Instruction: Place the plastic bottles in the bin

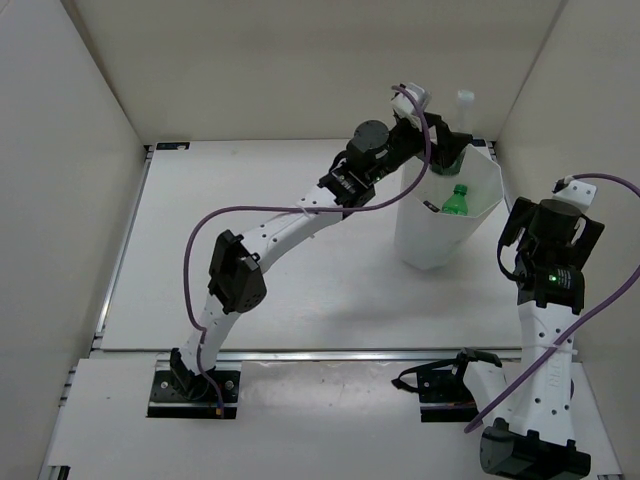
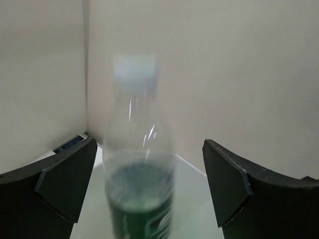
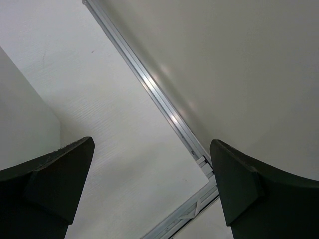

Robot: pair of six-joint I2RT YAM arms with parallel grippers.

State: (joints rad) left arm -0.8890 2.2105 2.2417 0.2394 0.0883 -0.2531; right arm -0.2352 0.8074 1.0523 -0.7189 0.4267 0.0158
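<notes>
My left gripper (image 1: 446, 140) (image 2: 149, 149) hangs over the white faceted bin (image 1: 430, 240) at the back right, jaws wide open. Between its fingers (image 2: 65, 174), gripped by neither, is a clear plastic bottle (image 2: 142, 169) (image 1: 462, 105) with a white cap and a green label, upright and blurred by motion. An all-green bottle (image 1: 456, 200) lies inside the bin. My right gripper (image 3: 149, 149) (image 1: 520, 228) is raised to the right of the bin, open with nothing between its fingers, looking down at the table's right edge.
White enclosure walls close in the table at the back (image 1: 320, 70), left and right. A metal rail (image 3: 164, 107) runs along the table's right edge. The left arm (image 1: 290, 215) stretches diagonally across the table (image 1: 250, 290) toward the bin.
</notes>
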